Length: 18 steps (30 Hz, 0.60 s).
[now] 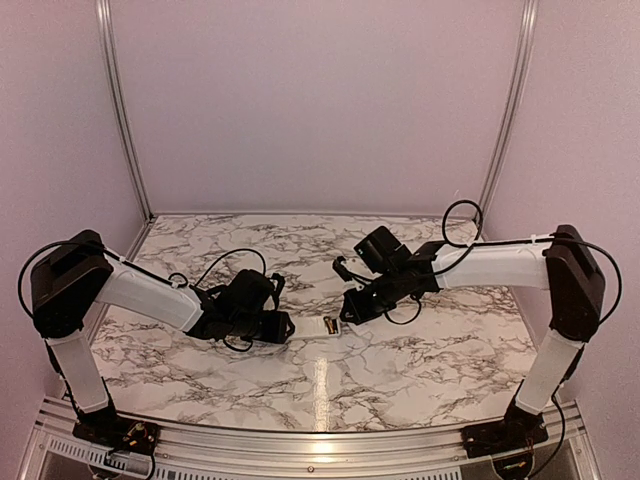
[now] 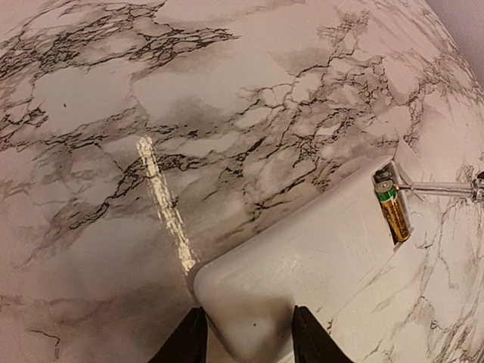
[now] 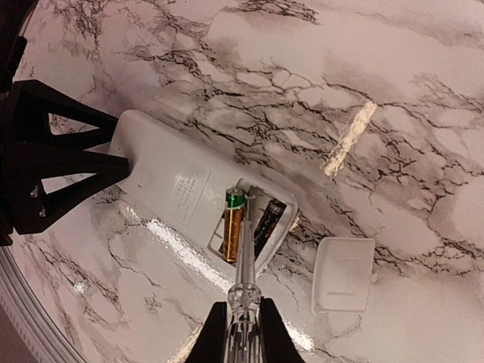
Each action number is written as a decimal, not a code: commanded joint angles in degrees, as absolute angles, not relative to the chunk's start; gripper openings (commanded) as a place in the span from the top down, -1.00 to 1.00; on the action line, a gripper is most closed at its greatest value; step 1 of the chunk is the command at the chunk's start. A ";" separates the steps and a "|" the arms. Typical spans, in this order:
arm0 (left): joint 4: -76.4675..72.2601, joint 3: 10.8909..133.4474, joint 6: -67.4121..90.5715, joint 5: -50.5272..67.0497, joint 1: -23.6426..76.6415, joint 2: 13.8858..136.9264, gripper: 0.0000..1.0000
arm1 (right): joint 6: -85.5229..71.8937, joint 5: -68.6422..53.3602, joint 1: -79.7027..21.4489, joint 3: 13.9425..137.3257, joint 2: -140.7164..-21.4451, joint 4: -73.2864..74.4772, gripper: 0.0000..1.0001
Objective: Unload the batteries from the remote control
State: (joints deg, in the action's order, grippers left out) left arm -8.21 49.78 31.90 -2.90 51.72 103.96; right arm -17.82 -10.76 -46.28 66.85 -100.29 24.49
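Work surface: a marble-patterned table (image 1: 420, 380) with a metal rail (image 1: 320, 455) along its near edge, where both arm bases are bolted.

Mid-table, left: the left gripper (image 2: 249, 333) is clamped across the near end of the remote control (image 3: 174, 178), with one black finger on each long side. The remote lies flat on the table with its back side up. Its battery compartment at the right-hand end is uncovered.

Compartment contents: the gold-brown battery (image 3: 232, 231) and the dark battery (image 3: 266, 225) sit side by side, both seated in the compartment. In the left wrist view only the gold-brown cell is visible.

Mid-table, right: the right gripper (image 3: 243, 333) is closed on the clear handle of a thin pale rod (image 3: 246, 257). The shaft runs into the open compartment and ends between the two cells, near the green end of the gold-brown one. Whether the tip touches either cell cannot be told.

Loose item: a white battery cover (image 3: 344, 274) lies flat on the table just beside the open end of the remote, apart from it.

Far side: plain pale walls (image 1: 320, 100) with upright metal rails at the corners.
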 commanded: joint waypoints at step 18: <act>-7.65 50.45 31.46 -2.20 52.59 105.64 0.20 | -21.58 -7.18 -53.43 66.15 -95.89 27.55 1.00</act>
